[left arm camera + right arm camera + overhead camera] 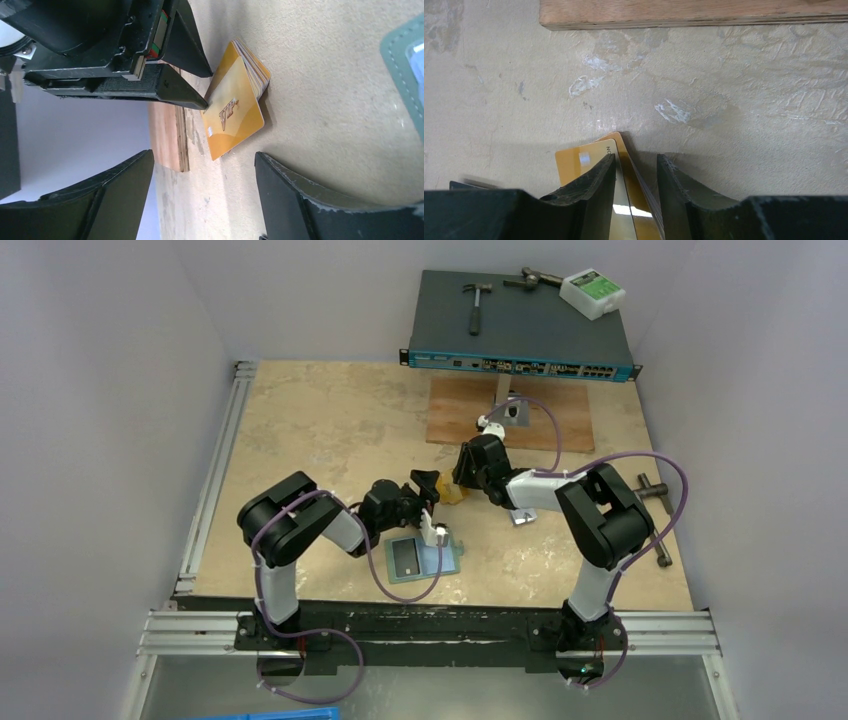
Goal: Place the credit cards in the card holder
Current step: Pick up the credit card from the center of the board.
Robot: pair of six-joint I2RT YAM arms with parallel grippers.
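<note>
1. Teal fold-over fabric card holder (401, 70): lies open, likely for loading.
2. Left gripper (204, 155): just beyond holder, jaws released and empty, seemingly ready to assist.
3. Stacked orange plastic credit cards (235, 110): farther beyond holder, lying face up, between right gripper's open fingers, probably for transfer.

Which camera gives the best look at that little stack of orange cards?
The left wrist view: the orange cards sit in its middle, with the top face and the stacked edges both clear. The right wrist view shows only a corner of them, half hidden by the right gripper. The top external view shows just a small yellow speck.
</note>
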